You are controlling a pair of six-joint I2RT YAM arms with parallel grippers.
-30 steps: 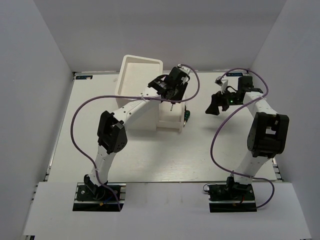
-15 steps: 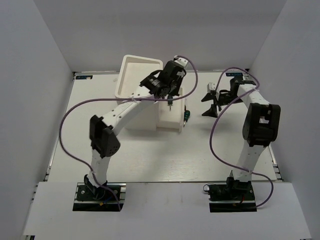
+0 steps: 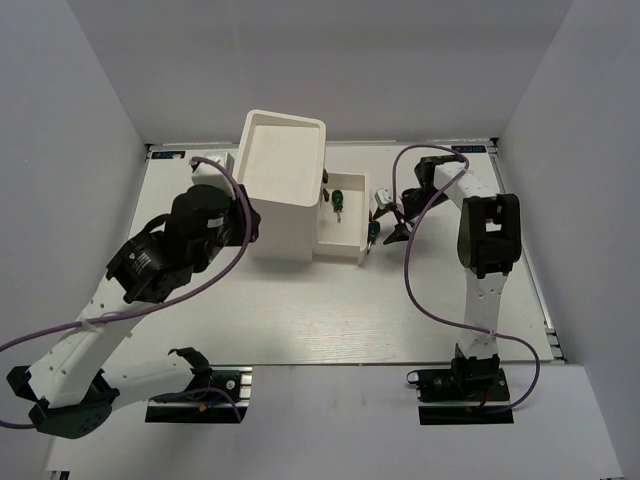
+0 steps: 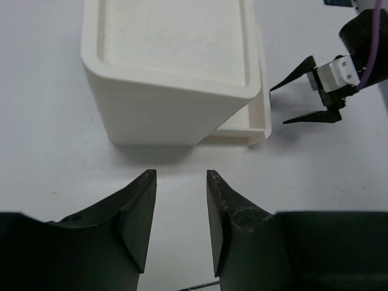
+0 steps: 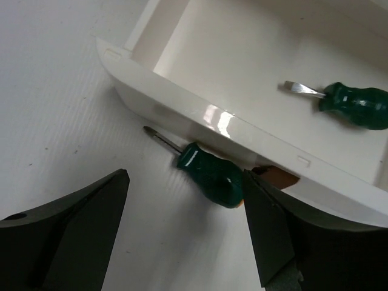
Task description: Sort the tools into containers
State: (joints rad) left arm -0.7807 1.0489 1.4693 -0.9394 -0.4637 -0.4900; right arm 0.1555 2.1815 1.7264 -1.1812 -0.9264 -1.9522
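The white cabinet [image 3: 285,185] stands at the back of the table with one drawer [image 3: 345,250] pulled out toward the right. A stubby green-handled screwdriver [image 3: 338,200] lies in that drawer and also shows in the right wrist view [image 5: 354,104]. A second green screwdriver [image 3: 372,232] lies on the table against the drawer's outer wall [image 5: 212,173]. My right gripper [image 5: 185,182] is open and low, straddling this screwdriver without touching it; it also shows from above [image 3: 386,220]. My left gripper [image 4: 180,176] is open and empty, left of the cabinet [image 4: 176,79].
A small dark-brown item [image 3: 326,182] lies at the drawer's back left corner. A brown-orange piece [image 5: 276,177] shows under the drawer's wall [image 5: 242,130]; I cannot tell what it is. White walls enclose the table.
My left arm let a green screwdriver go into the drawer and pulled back to the left of the cabinet. My right gripper moved left and down to the screwdriver beside the drawer.
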